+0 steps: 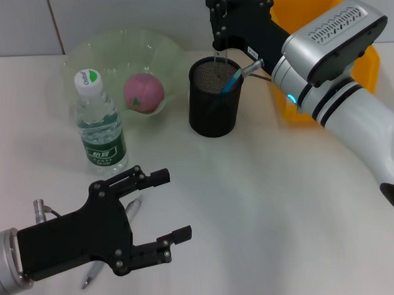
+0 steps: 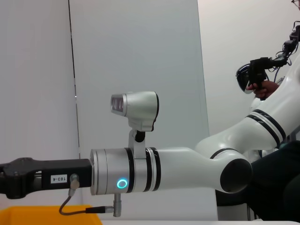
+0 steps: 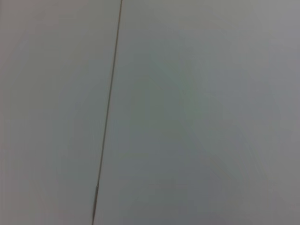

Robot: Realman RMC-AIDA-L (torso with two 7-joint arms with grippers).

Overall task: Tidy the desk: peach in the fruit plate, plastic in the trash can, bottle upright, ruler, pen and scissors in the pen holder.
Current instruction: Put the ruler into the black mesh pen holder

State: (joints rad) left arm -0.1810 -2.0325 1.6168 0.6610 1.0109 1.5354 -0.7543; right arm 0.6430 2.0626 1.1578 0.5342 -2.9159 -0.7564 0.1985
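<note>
Head view: the left gripper (image 1: 160,208) sits low near the table's front edge, its fingers spread wide and holding nothing, above a pen (image 1: 112,240) lying flat. A bottle (image 1: 100,126) stands upright just beside the pale green plate (image 1: 120,45), where the peach (image 1: 144,92) rests. The right gripper (image 1: 218,31) hangs over the black mesh pen holder (image 1: 215,98); its fingers are shut. A yellow bin (image 1: 369,61) sits behind that arm. Bare table (image 1: 260,209) spreads across the middle and right.

Left wrist view: the right arm (image 2: 154,171) stretches across before a wall.

Right wrist view: only wall.
</note>
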